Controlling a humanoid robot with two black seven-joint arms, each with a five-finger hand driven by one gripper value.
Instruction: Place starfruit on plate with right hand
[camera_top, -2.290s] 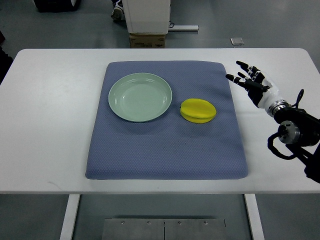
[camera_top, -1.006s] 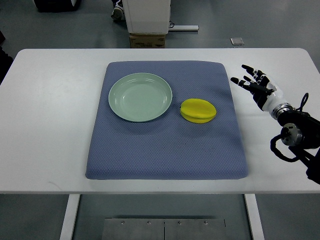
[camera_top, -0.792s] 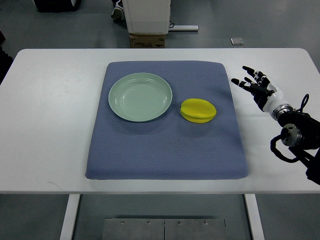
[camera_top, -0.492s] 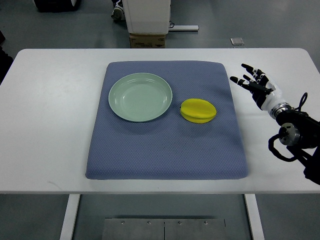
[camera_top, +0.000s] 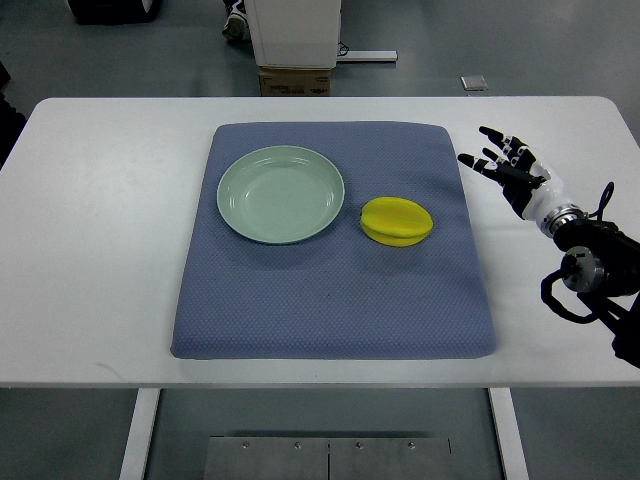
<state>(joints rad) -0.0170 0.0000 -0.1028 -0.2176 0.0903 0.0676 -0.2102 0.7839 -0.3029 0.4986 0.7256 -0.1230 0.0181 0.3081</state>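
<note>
Right robot hand (camera_top: 508, 164) spread, holding nothing; starfruit (camera_top: 397, 220) beside plate (camera_top: 281, 194); arm cut off at frame edge

A yellow starfruit (camera_top: 397, 220) is lying on a blue-grey mat (camera_top: 330, 300) that is covering the middle of the white bench (camera_top: 100, 250). A pale green plate (camera_top: 281, 194) is sitting empty on the mat just left of the fruit, not touching it. The right hand (camera_top: 508, 170) is hovering over the bare bench beyond the mat's right edge, fingers (camera_top: 478, 165) spread, holding nothing
</note>
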